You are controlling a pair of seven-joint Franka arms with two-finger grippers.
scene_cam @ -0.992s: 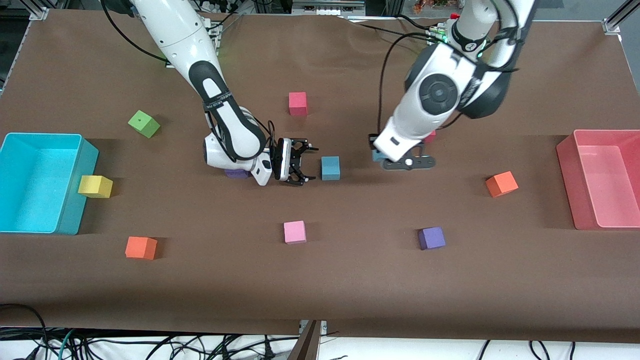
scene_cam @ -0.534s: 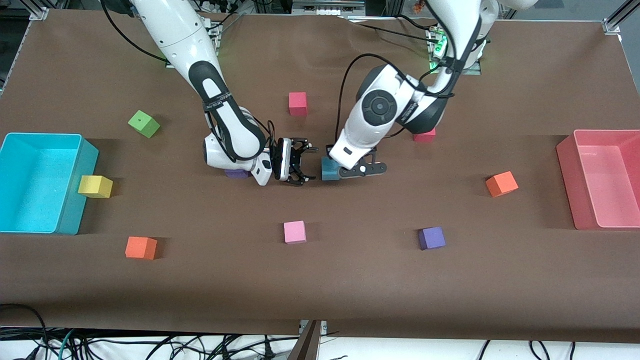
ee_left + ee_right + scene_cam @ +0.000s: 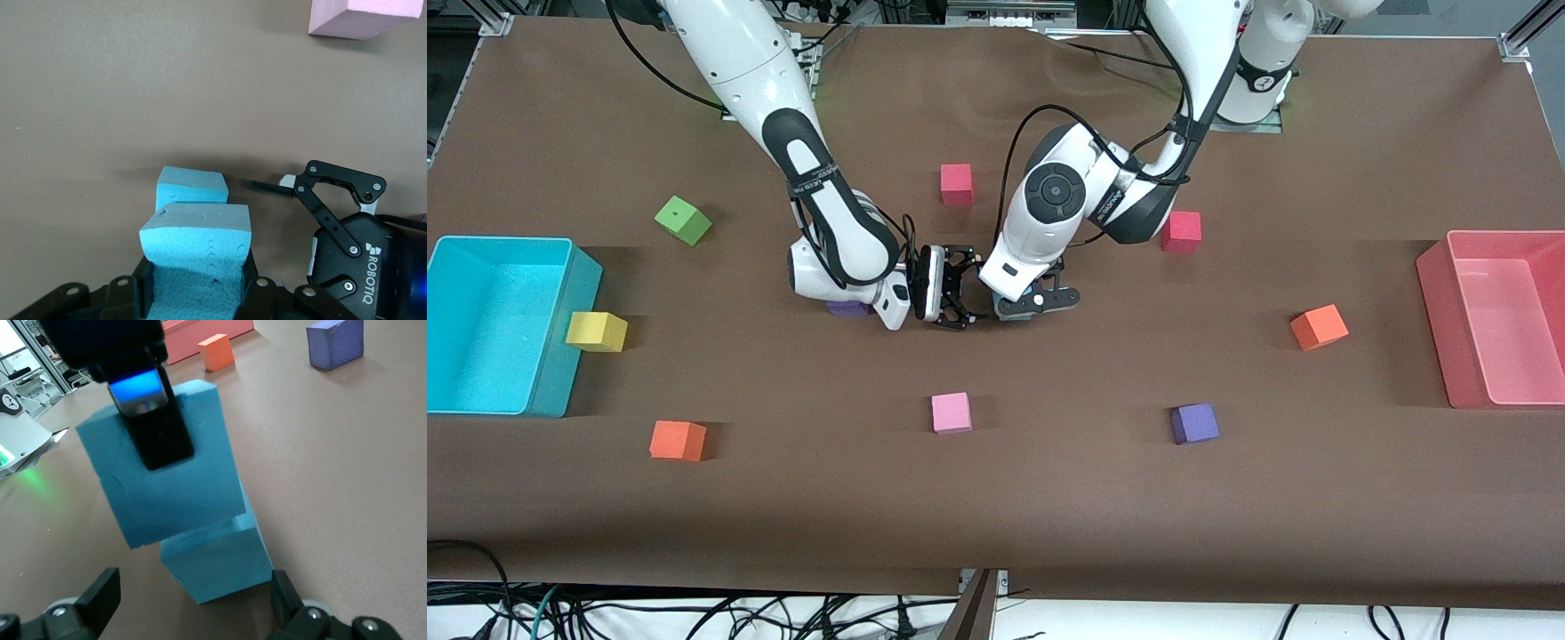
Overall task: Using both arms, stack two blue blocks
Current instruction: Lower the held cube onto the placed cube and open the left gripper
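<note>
The held blue block (image 3: 160,463) is hanging just above the lower blue block (image 3: 217,560) at the table's middle, slightly tilted and offset. If let go so, it could slide off. The left gripper (image 3: 193,293) is clamping it, wrist pointing down; the right gripper (image 3: 958,299) is waiting beside, fingers spread.

You have two each of blue blocks (image 3: 160,480) (image 3: 220,560), red cubes (image 3: 956,184) (image 3: 1181,231), orange cubes (image 3: 677,440) (image 3: 1319,326), purple cubes (image 3: 1194,423) (image 3: 847,308), bins (image 3: 560,391) (image 3: 1436,320); single pink (image 3: 951,412), green (image 3: 683,220), yellow cubes (image 3: 596,331).

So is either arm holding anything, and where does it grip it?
The left gripper holds a blue block by two opposite sides, over the other blue block. The right gripper is open, holding nothing.
</note>
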